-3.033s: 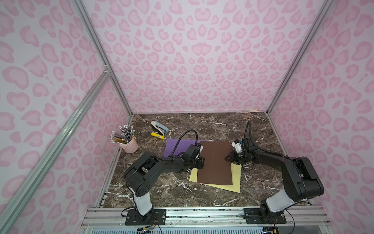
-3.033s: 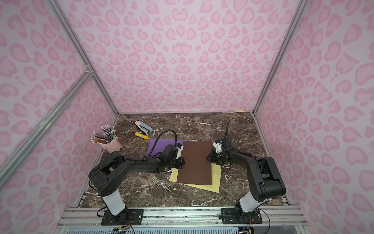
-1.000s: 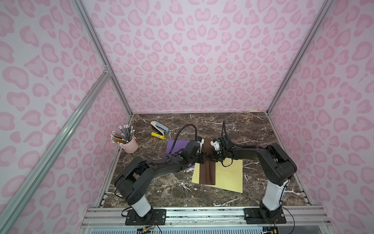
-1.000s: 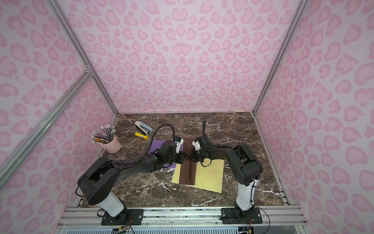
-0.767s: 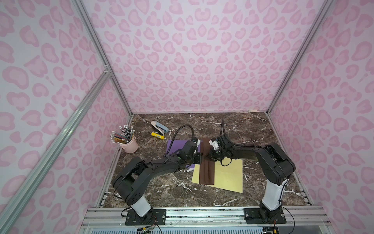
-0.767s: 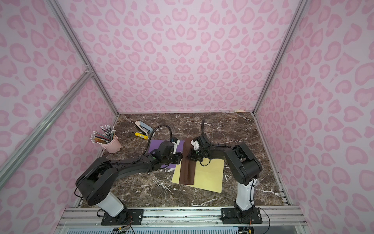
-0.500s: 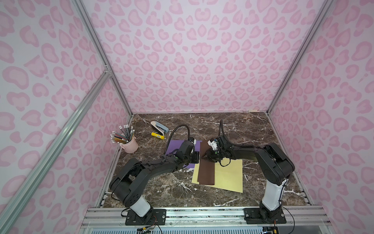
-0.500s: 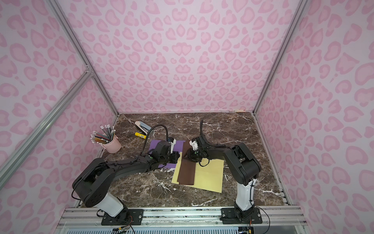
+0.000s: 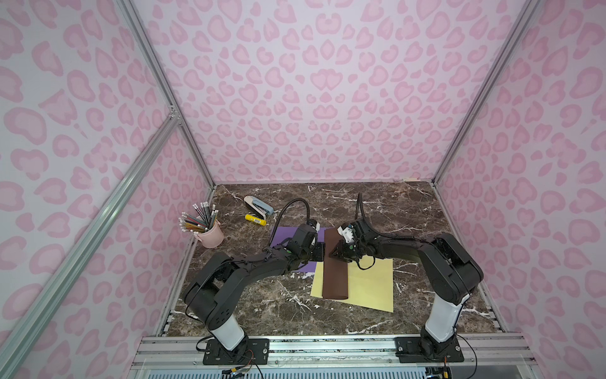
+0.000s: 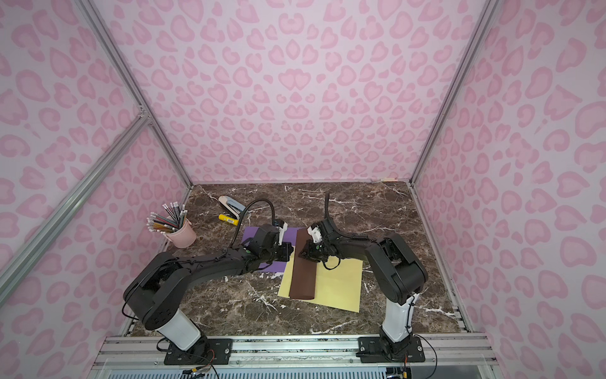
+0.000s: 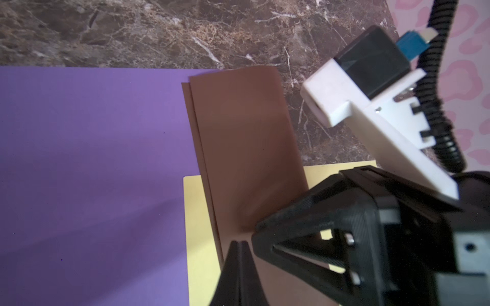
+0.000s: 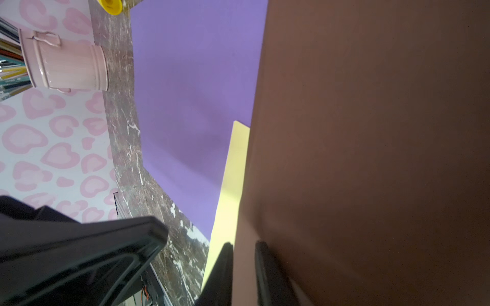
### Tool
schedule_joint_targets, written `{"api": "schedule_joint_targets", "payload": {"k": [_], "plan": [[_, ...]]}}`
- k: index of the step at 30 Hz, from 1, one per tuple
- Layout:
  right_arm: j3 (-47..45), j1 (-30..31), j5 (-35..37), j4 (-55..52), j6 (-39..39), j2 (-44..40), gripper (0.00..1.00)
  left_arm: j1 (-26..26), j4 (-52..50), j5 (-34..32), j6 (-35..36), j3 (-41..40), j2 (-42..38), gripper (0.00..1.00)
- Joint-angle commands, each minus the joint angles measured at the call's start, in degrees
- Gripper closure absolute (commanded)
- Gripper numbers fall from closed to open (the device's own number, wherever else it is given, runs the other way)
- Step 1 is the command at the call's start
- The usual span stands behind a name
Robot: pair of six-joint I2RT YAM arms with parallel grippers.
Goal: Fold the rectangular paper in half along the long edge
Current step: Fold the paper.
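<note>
The brown paper [image 9: 334, 262] lies folded into a long strip over the left edge of the yellow sheet [image 9: 370, 285]. Its far end reaches past that sheet, partly over the purple sheet [image 9: 282, 234] and partly over the marble table [image 9: 410, 210]. In the left wrist view the long edge of the upper layer sits slightly inside the lower one, so a thin band of the lower layer shows. The rounded fold faces the middle of the yellow sheet. The table lies open beyond the yellow sheet and to its right.

The left gripper [image 9: 319, 252] is at the strip's left edge, just nearer the front than the yellow sheet's far left corner, and its fingers are pressed together with nothing between them. The right gripper [image 9: 339, 254] meets the strip near its left edge. Its fingers [image 12: 265, 267] stand a little apart, and the brown surface shows in the gap.

The pink cup [image 9: 211, 234] stands upright, well apart from the yellow sheet on its far left, and holds pencils [image 9: 196, 218].

Three seconds earlier the brown paper lay flat at full width and covered most of the yellow sheet. Now it is half as wide and the sheet's right part is uncovered.
</note>
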Motion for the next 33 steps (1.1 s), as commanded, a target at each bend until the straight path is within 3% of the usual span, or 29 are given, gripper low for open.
{"api": "schedule_joint_targets", "payload": {"k": [1, 33], "plan": [[-0.5, 0.3, -0.8, 0.0, -1.4, -1.2, 0.79, 0.0, 0.8, 0.6, 0.9, 0.9, 0.5, 0.96], [-0.1, -0.5, -1.7, 6.5, 3.1, 2.3, 0.78, -1.2, 1.4, 1.5, 0.9, 1.3, 3.7, 0.96]]}}
